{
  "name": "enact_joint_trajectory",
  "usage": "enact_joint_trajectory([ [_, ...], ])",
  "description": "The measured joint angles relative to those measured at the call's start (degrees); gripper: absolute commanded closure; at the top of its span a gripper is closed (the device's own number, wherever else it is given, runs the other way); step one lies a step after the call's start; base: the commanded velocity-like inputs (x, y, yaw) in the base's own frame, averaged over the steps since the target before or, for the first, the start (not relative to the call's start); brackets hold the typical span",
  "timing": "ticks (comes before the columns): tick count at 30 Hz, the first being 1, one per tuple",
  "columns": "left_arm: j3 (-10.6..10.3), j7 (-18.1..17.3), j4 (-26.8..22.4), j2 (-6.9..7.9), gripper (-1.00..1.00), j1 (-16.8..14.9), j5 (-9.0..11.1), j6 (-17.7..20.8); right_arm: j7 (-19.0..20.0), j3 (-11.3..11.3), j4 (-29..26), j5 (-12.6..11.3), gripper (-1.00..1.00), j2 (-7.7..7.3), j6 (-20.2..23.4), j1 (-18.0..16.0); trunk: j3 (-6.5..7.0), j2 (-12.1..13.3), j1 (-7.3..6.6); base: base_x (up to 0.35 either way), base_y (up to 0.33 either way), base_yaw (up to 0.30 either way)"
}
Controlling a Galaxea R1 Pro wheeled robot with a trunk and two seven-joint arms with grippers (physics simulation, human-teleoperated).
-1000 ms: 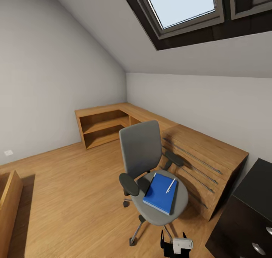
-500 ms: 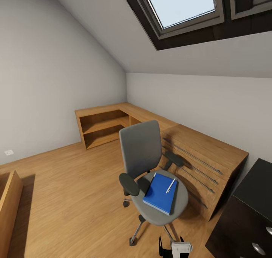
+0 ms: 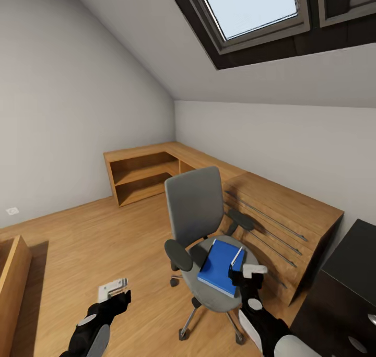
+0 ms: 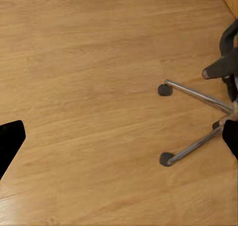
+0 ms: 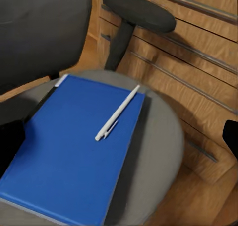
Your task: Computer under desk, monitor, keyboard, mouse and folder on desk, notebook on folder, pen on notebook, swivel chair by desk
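The grey swivel chair (image 3: 194, 206) stands on the wooden floor beside a wooden dresser. On its seat lies a blue notebook (image 3: 220, 267) (image 5: 69, 151) with the white pen (image 3: 237, 254) (image 5: 116, 113) on top. A thin pale edge shows under the notebook; I cannot tell whether it is the folder. My right gripper (image 3: 244, 280) (image 5: 119, 141) hovers open over the front of the seat, close to the notebook and not touching it. My left gripper (image 3: 117, 297) (image 4: 119, 139) is open over bare floor, left of the chair's metal base (image 4: 198, 122). A black corner of the desk (image 3: 355, 258) shows at the right.
The light wooden dresser (image 3: 284, 216) with drawer rails stands right behind the chair. A low wooden shelf unit (image 3: 143, 171) fills the far corner under the sloped ceiling. Another wooden piece (image 3: 13, 278) is at the left edge. Open floor lies left of the chair.
My right gripper has risen from the bottom edge up to the chair seat by the notebook. My left arm has come into the head view. The chair, notebook and pen have not moved.
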Motion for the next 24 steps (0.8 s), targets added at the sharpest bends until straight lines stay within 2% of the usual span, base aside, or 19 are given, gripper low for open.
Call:
enact_joint_trajectory([
  [3,0.2,0.0,-2.0,-0.14,-1.00,-2.8,0.1,3.0,0.1,0.0,0.0,-3.0,-1.00,-0.28,5.9,-4.0,0.00,0.0,0.00,0.000,0.000,0.000],
  [5,0.6,0.0,-5.7,-0.21,-1.00,-4.1,0.5,5.5,0.1,0.0,0.0,-5.2,-1.00,-0.38,10.5,-6.7,0.00,0.0,0.00,0.000,0.000,0.000],
  [7,1.7,-0.1,-8.9,-0.15,-1.00,-4.6,1.5,6.8,0.0,0.0,0.0,-6.8,-1.00,-0.39,13.0,-7.8,-0.01,0.0,0.00,0.000,0.000,0.000],
  [10,3.7,-0.2,-11.6,-0.05,-1.00,-4.9,4.2,7.8,-0.1,-0.1,0.1,-9.5,-1.00,-0.25,16.1,-8.6,-0.01,0.0,0.00,0.000,0.000,0.000],
  [12,4.1,-0.2,-12.2,0.01,-1.00,-5.0,5.2,7.9,-0.1,-0.2,0.2,-10.7,-1.00,-0.23,17.3,-8.7,-0.01,0.0,0.00,0.020,0.000,0.000],
  [14,4.6,-0.2,-12.6,0.08,-1.00,-5.1,6.4,8.1,-0.1,-0.3,0.4,-14.3,-1.00,-0.36,19.0,-8.9,-0.01,0.0,-0.01,0.166,0.000,0.000],
  [17,4.9,-0.1,-11.5,0.17,-1.00,-5.1,6.9,8.2,-0.5,-0.4,0.9,-17.9,-1.00,-0.69,19.7,-8.9,-0.01,0.0,-0.03,0.270,0.000,0.000],
  [22,4.8,-0.2,-9.0,0.06,-1.00,-5.1,6.9,8.1,-0.8,-0.3,1.5,-19.5,-1.00,-2.28,19.7,-8.9,-0.01,0.0,-0.03,0.314,0.000,0.000],
  [24,4.8,-0.2,-8.8,0.05,-1.00,-5.1,6.9,8.1,-0.8,-0.3,1.5,-19.5,-1.00,-2.44,19.6,-8.9,-0.01,0.0,-0.03,0.324,0.000,0.000],
])
